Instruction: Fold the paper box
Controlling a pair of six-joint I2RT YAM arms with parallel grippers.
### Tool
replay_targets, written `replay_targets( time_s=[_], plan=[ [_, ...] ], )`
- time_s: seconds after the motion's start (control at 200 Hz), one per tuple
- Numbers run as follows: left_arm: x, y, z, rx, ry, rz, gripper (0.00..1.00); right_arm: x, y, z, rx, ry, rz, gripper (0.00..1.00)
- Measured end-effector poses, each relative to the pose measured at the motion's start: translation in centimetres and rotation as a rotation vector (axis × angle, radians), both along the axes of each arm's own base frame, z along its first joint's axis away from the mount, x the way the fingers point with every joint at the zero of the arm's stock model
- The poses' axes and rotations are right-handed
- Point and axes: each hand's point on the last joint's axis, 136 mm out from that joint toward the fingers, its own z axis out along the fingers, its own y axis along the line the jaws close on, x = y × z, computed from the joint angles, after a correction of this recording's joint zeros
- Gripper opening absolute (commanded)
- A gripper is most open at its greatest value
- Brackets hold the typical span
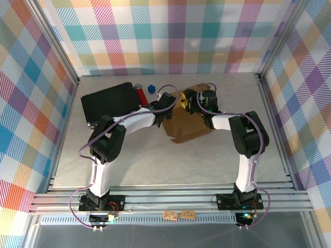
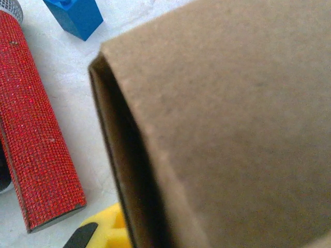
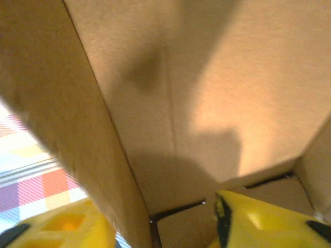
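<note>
The paper box (image 1: pixel 190 125) is brown corrugated cardboard lying mid-table with flaps raised at its far end. My left gripper (image 1: pixel 173 107) is at the box's left far corner. In the left wrist view a folded cardboard wall (image 2: pixel 222 129) rises close to the camera. One yellow finger (image 2: pixel 106 232) presses against its left side, and the other is hidden behind it. My right gripper (image 1: pixel 189 99) reaches into the far end from the right. Its yellow fingers (image 3: pixel 269 222) stand apart, open, on either side of an upright cardboard wall (image 3: pixel 57 119).
A black flat case (image 1: pixel 110 101) lies at the back left. Beside it are a red glittery cylinder (image 1: pixel 139 93) (image 2: pixel 36 134) and a small blue block (image 1: pixel 151 89) (image 2: pixel 75 15), both just left of the box. Metal frame rails edge the table.
</note>
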Motion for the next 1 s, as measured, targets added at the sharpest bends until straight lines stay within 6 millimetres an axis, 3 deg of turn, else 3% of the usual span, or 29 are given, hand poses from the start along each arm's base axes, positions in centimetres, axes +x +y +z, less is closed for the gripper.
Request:
replay_targets(
  time_s=[0.08,0.25,0.345,0.435,0.8,1.0],
  plan=[
    [-0.6,0.2,0.2,0.006,0.039,-0.010,0.00,-1.0,-1.4,1.6,-0.052,0.008,-0.014,0.63],
    [-2.1,1.3,1.4,-0.001,0.143,-0.033,0.00,-2.9,-6.6,8.9,-0.168,-0.083,-0.090,0.65],
    [-3.2,2.0,2.0,-0.012,0.205,-0.050,0.00,-4.0,-8.5,11.5,-0.238,-0.116,-0.120,0.65],
    [-4.4,2.4,2.1,-0.020,0.271,-0.069,0.00,-5.6,-9.0,11.6,-0.289,-0.093,-0.111,0.65],
    [-8.3,2.7,1.2,-0.068,0.490,-0.112,0.00,-10.3,-10.2,7.7,-0.420,0.127,-0.042,0.61],
    [-8.5,2.6,1.7,-0.073,0.505,-0.114,0.00,-10.4,-10.8,9.3,-0.457,0.158,-0.057,0.52]
  ],
)
